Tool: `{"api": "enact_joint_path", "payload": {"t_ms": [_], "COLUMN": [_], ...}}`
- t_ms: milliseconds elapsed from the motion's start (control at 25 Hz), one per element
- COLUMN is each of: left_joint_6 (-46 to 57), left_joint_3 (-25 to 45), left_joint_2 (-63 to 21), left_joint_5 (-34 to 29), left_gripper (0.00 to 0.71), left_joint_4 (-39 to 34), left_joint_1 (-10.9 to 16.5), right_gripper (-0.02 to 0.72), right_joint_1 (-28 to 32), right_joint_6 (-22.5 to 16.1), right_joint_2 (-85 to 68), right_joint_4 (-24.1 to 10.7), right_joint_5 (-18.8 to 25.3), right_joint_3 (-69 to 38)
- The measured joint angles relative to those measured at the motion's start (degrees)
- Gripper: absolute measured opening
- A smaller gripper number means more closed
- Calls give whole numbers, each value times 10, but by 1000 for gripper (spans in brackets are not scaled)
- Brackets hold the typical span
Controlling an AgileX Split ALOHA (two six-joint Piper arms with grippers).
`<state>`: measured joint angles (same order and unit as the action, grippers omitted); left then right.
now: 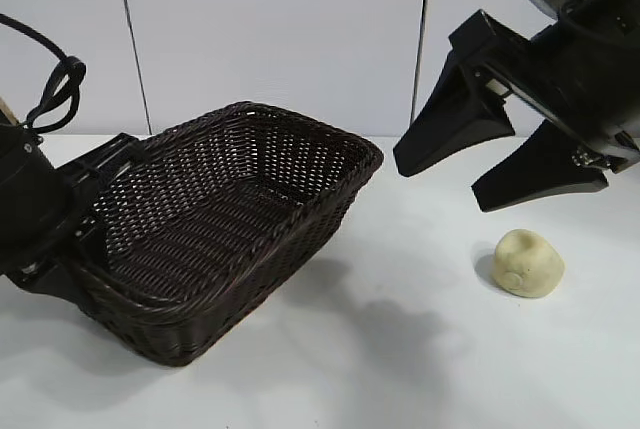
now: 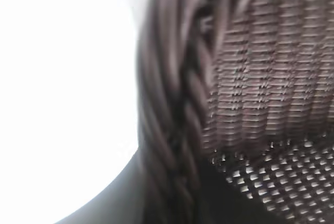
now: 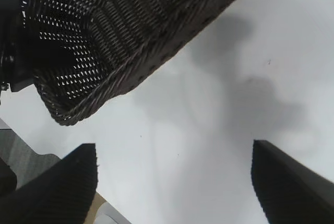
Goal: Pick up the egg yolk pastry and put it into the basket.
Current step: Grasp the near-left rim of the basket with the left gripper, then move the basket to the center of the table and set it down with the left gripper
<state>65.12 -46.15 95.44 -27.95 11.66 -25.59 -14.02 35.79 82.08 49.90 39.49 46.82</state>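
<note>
left end effector at basket left rim, on the braided edge, grip can't be told | right end effector open wide, above and just behind the pastry | pastry on white counter, right of basket, not touching it | basket tilted, left side raised

The left gripper sits low at nine o'clock, its jaws closed on the basket rim. The right gripper hangs at two o'clock, angled downward, jaws spread wide and holding nothing.
</note>
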Motion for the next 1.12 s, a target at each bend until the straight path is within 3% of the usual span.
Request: {"api": "enact_joint_path", "payload": {"t_ms": [320, 520, 640, 760, 960, 1120], "left_joint_6": [-1, -81, -123, -208, -432, -537], "left_joint_3": [-28, -81, -108, -127, -140, -156], "left_joint_2": [0, 1, 1, 1, 2, 18], "left_joint_5": [-18, -67, -105, -129, -160, -197], "left_gripper": [96, 96, 96, 96, 96, 96], "left_joint_4": [-3, -13, -13, 8, 138, 187], "left_joint_1": [0, 7, 31, 73, 125, 144], "right_gripper": [581, 581, 581, 581, 581, 581], "right_joint_1": [0, 0, 0, 0, 0, 0], "right_joint_6": [0, 0, 0, 0, 0, 0], "right_joint_2": [0, 0, 0, 0, 0, 0], "right_joint_4": [0, 0, 0, 0, 0, 0], "right_joint_5": [3, 6, 7, 10, 11, 11], "right_joint_3": [0, 0, 0, 0, 0, 0]}}
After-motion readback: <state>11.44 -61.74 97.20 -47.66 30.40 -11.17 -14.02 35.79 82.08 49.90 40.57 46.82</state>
